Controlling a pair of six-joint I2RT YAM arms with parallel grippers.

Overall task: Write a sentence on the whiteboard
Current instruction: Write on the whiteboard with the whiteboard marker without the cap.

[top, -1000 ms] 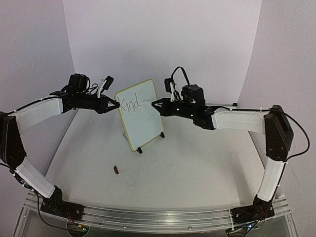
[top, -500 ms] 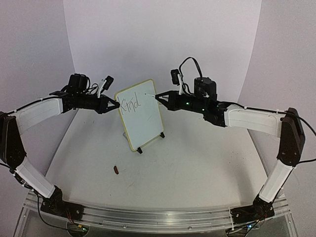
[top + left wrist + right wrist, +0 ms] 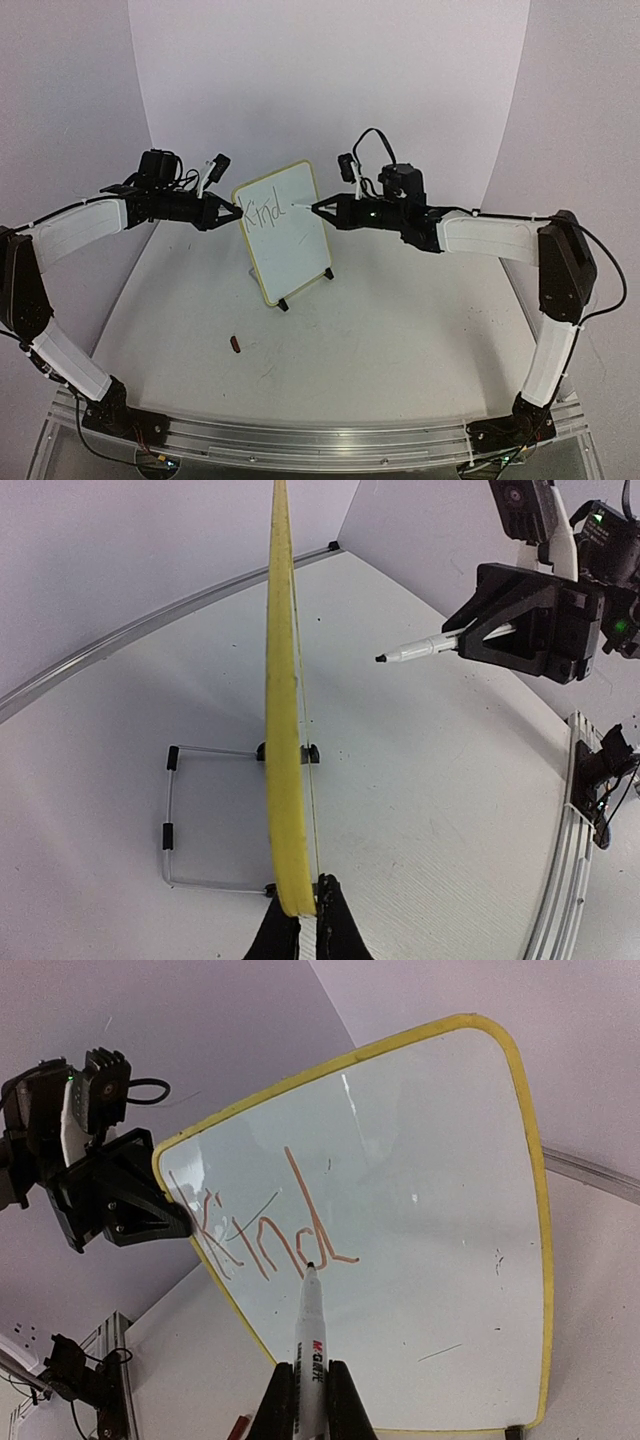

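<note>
The left jaws pinch the whiteboard (image 3: 290, 250) edge; the right jaws clamp a marker (image 3: 311, 1325).

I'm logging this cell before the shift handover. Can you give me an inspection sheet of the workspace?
Surface: white table, lightly scuffed.
Job's things: board upright on stand, "Kind" written; marker tip just off it.
Clutter: one small brown piece on table.
Claws: left claw shut on board's edge; right claw shut on marker.
Cables: black loop over right wrist.
Surroundings: plain white walls.
</note>
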